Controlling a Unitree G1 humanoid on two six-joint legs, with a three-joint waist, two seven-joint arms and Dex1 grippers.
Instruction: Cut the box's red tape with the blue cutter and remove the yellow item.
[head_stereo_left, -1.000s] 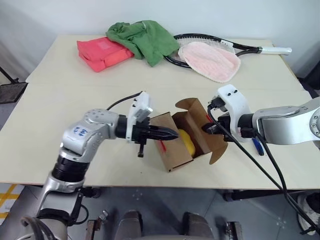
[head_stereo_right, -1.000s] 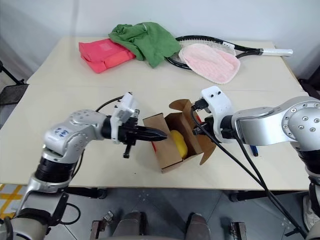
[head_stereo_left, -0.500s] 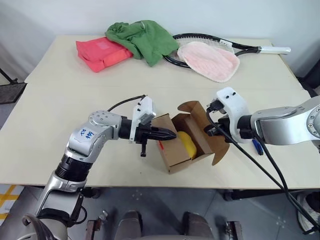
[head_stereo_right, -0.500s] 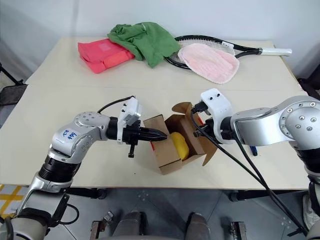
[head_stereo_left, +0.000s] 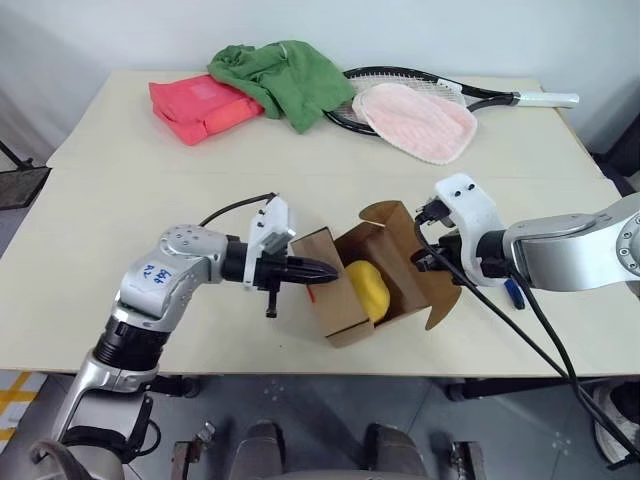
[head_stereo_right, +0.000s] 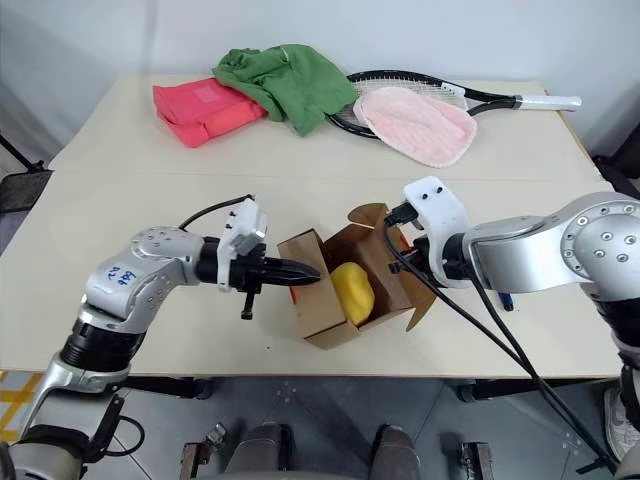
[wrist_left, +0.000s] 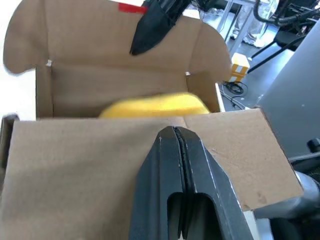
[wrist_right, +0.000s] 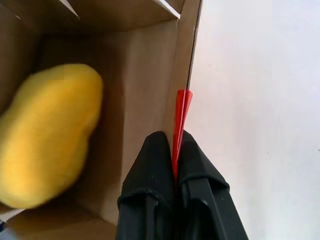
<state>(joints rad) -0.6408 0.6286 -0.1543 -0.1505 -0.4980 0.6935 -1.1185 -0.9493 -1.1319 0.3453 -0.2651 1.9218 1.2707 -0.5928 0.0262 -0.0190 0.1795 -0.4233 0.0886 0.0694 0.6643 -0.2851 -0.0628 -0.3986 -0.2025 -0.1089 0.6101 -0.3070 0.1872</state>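
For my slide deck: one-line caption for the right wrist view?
Shut right gripper pinching red tape on open brown cardboard box, yellow plush inside.

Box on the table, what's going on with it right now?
The box is open and tipped on the table, with the yellow item inside. Each gripper is shut: the left gripper is against one side of the box, and the right gripper pinches the opposite flap at its red tape. The blue cutter lies on the table beside the right arm. The toy is not yet out.
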